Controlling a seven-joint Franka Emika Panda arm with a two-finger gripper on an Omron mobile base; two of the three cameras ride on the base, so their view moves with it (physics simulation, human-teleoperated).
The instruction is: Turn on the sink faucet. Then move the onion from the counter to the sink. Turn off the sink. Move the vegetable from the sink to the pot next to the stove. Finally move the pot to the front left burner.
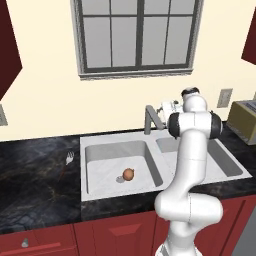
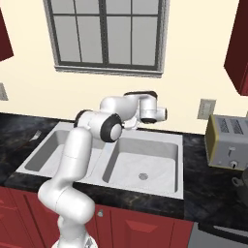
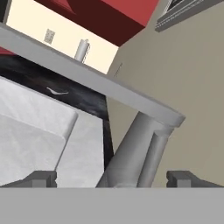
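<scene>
Behind the pale grey-white double sink [image 1: 200,172], the released two-finger gripper [image 3: 111,178] straddles the grey metal faucet's square post [image 3: 131,151], likely lining up on the lever for shut-off. Small tan-orange onion [image 1: 128,173] sits in the left basin beside the drain, ready for later pickup.

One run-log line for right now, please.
phase: at sink faucet | gripper: jaws open, straddling the post, holding nothing | onion: in sink basin near drain | water: none visible
</scene>
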